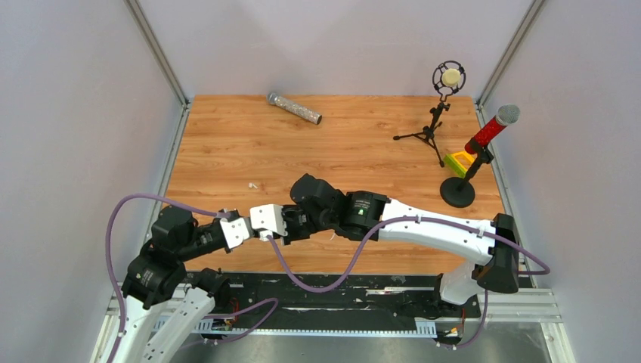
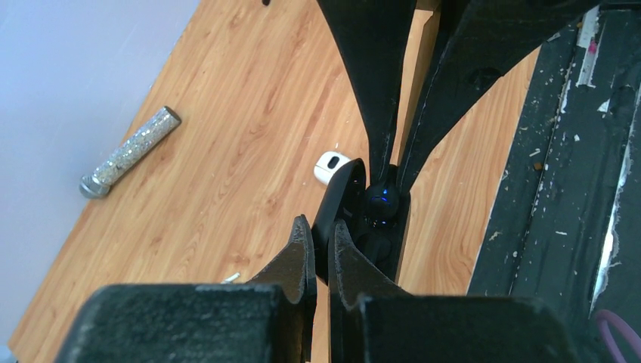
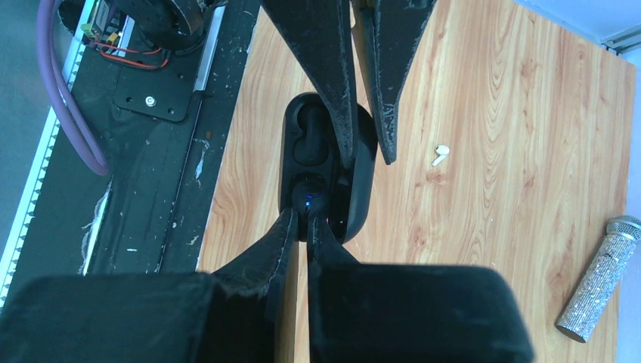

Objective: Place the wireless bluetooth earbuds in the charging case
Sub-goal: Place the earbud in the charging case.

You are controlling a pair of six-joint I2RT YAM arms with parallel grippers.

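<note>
The black charging case (image 3: 361, 198) stands open between both grippers, high above the table's near edge. My left gripper (image 2: 321, 227) is shut on its thin raised lid (image 2: 342, 189). My right gripper (image 3: 306, 218) is shut on the black earbud (image 3: 308, 198), which shows a blue light and sits at one slot. The other slot (image 3: 306, 140) is empty. In the left wrist view the right gripper (image 2: 387, 175) comes down onto the black earbud (image 2: 380, 200). The whitish earbud (image 2: 330, 165) lies on the wood behind the lid. From the top, the two grippers meet (image 1: 286, 224) and hide the case.
A silver glitter microphone (image 1: 295, 108) lies at the far left of the wooden table (image 1: 227, 151). A tripod mic stand (image 1: 435, 128), a red microphone on a round base (image 1: 472, 162) and a yellow-green block (image 1: 457, 161) stand far right. A white fleck (image 1: 253, 184) lies nearby.
</note>
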